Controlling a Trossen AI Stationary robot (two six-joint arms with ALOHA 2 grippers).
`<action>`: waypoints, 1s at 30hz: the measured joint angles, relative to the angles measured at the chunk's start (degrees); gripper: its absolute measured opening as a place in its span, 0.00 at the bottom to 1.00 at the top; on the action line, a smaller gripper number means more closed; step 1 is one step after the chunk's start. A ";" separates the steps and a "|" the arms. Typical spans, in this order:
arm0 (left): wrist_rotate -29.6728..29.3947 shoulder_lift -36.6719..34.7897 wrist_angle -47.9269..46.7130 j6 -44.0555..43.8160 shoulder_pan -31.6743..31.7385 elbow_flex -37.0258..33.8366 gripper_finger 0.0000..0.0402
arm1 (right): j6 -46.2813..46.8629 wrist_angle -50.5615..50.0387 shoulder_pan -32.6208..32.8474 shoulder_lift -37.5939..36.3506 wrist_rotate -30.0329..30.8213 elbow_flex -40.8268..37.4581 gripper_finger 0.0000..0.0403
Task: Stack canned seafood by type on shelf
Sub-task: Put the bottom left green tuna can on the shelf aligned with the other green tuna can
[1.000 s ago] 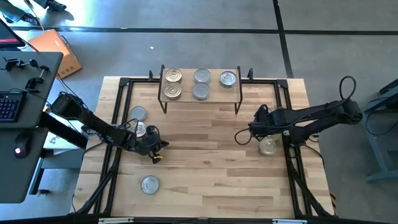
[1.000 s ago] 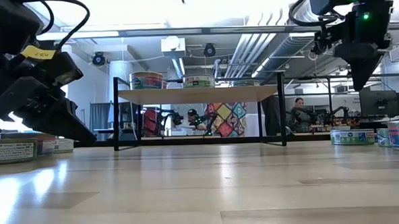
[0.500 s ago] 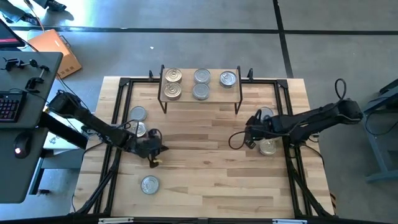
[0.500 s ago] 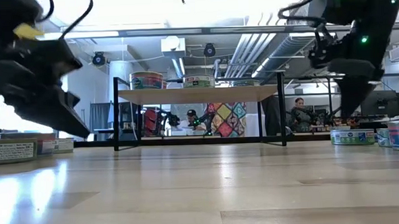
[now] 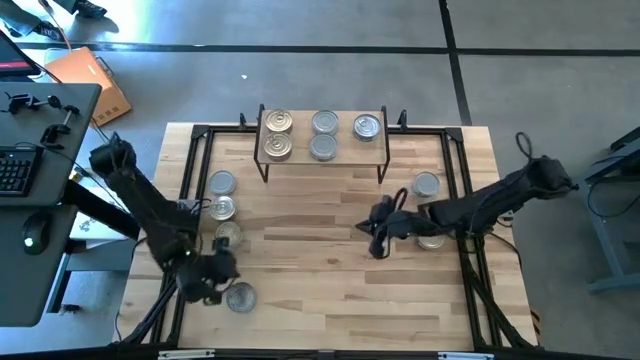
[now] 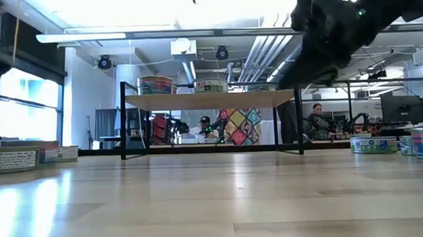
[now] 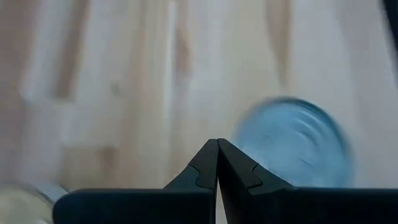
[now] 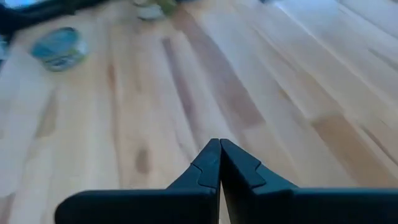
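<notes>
From above, the shelf (image 5: pixel 322 158) stands at the far middle of the surface (image 5: pixel 320 270) and carries five tins (image 5: pixel 322 135): two gold-toned at its left end, two silvery in the middle, one silvery at its right. Loose tins lie on the surface: three in a column at the left (image 5: pixel 221 209), one near the front left corner (image 5: pixel 240 297), and two at the right (image 5: pixel 427 186). The left gripper (image 5: pixel 213 283) sits just beside the front-left tin, empty; the right gripper (image 5: pixel 379 241) hangs over bare wood, well apart from the shelf. The level view shows tins on the shelf top (image 6: pixel 211 100) and the right arm (image 6: pixel 329 27) up high. In the left wrist view the fingers (image 7: pixel 205 167) are pressed together, empty, with a silvery lid (image 7: pixel 292 149) just beyond them. The right wrist view shows its fingers (image 8: pixel 208 165) pressed together too, over bare wood. The step in hand looks like reaching for the next loose tin; the right gripper is the one to spread next.
</notes>
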 joint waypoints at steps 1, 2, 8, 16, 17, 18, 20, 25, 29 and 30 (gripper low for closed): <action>-0.02 0.19 0.22 -3.67 -2.02 0.01 0.00 | -1.08 2.98 0.42 1.45 0.01 0.00 0.00; -0.03 0.37 0.48 -6.97 -3.84 0.01 0.00 | -2.19 5.68 0.78 2.89 -0.02 0.00 0.00; 0.02 3.67 7.66 -14.43 -9.16 0.03 0.00 | -7.38 14.79 1.83 11.55 -0.68 2.79 0.00; 1.09 11.73 9.61 -10.91 -4.11 0.19 0.00 | -14.23 15.19 1.83 20.97 -6.12 12.17 0.00; 0.66 12.48 9.92 -9.64 -3.07 0.24 0.00 | -15.13 15.13 1.83 21.88 -6.94 13.32 0.00; 0.28 13.16 10.43 -8.29 -1.90 0.30 0.00 | -15.88 14.98 1.83 22.60 -7.42 14.35 0.00; -0.37 14.22 11.72 -4.13 0.78 0.29 0.00 | -17.31 14.14 1.83 23.65 -8.49 16.33 0.00; -2.24 16.30 19.63 10.68 8.40 0.11 0.00 | -19.13 12.74 1.83 24.78 -8.72 19.53 0.00; -1.94 19.16 27.93 22.58 15.45 0.01 0.00 | -19.25 12.41 2.05 24.82 -8.72 20.04 0.00; -1.75 20.13 30.29 25.44 17.16 0.01 0.00 | -19.25 12.00 2.26 24.82 -8.68 20.04 0.00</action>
